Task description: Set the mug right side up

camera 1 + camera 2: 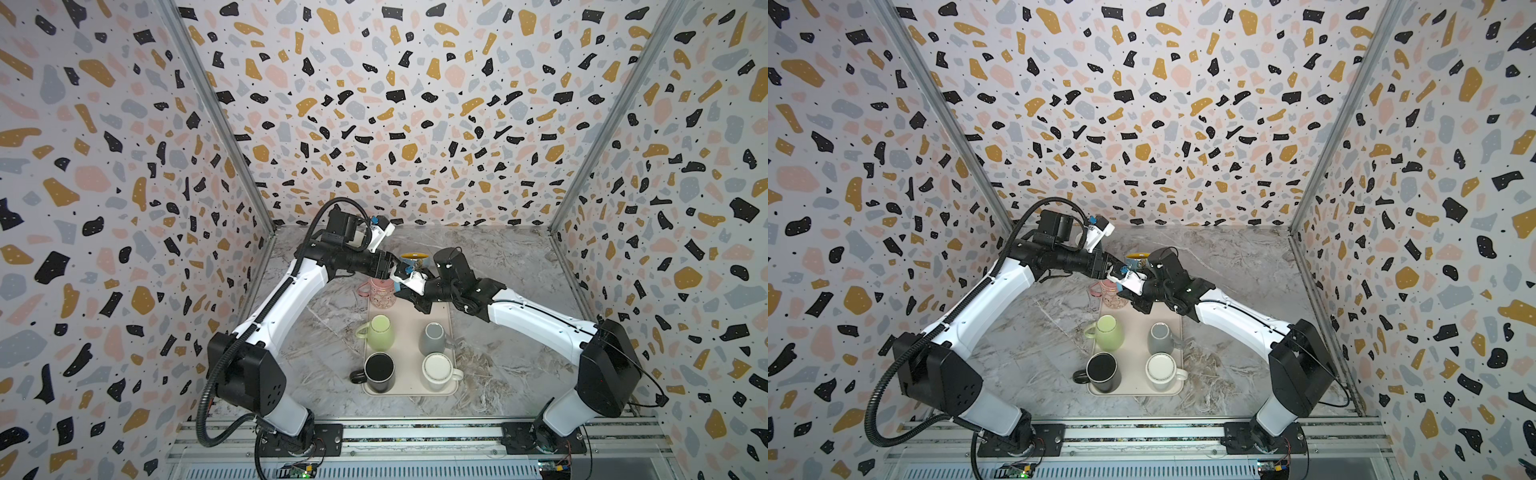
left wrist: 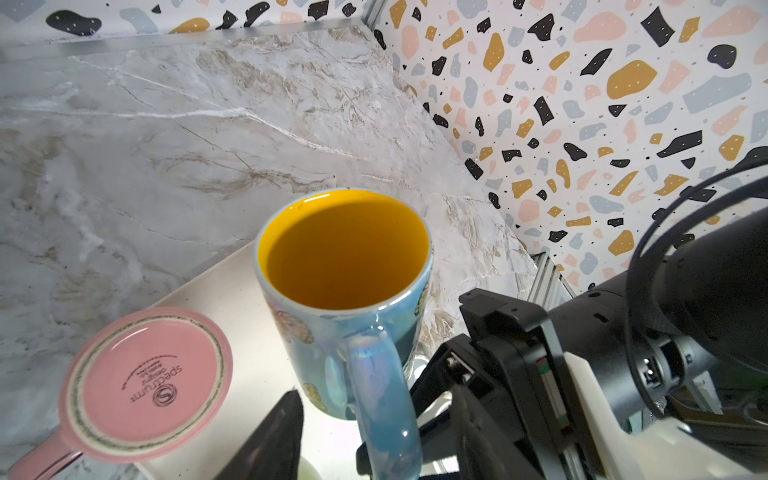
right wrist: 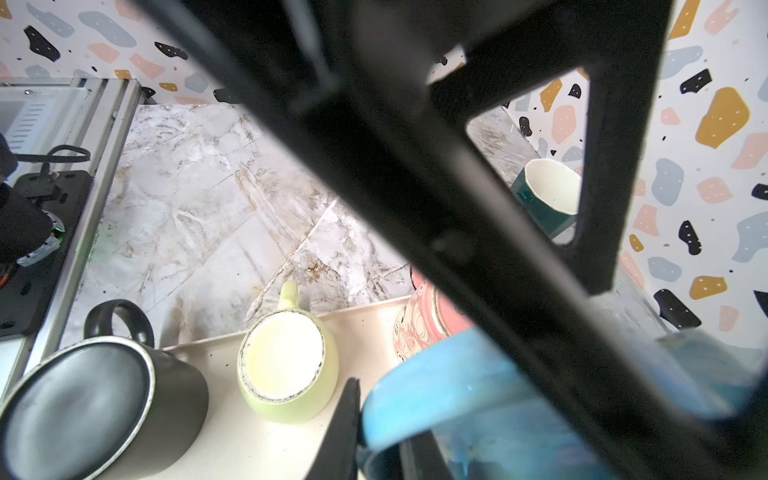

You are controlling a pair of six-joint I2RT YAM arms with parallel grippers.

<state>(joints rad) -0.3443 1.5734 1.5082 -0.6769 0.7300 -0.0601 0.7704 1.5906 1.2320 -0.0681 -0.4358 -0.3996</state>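
The mug (image 1: 413, 259) (image 1: 1137, 259) is blue with a yellow inside and hangs mouth up above the far end of the beige tray (image 1: 409, 324). In the left wrist view its rim and handle (image 2: 386, 395) face the camera. My right gripper (image 1: 409, 286) (image 3: 382, 419) is shut on the blue handle (image 3: 449, 374). From the left, my left gripper (image 1: 398, 270) (image 2: 376, 399) straddles that same handle, with one finger (image 2: 286, 432) clearly apart from it and its jaws open. The mug's base is clear of the tray.
On the tray, bottoms up, stand a pink mug (image 1: 381, 291) (image 2: 145, 386), a green one (image 1: 380, 332) and a black one (image 1: 379, 372), along with a grey mug (image 1: 434, 336) and a white mug (image 1: 438, 370). A dark green mug (image 3: 548, 195) shows beyond the left arm. Both arms crowd the tray's far end.
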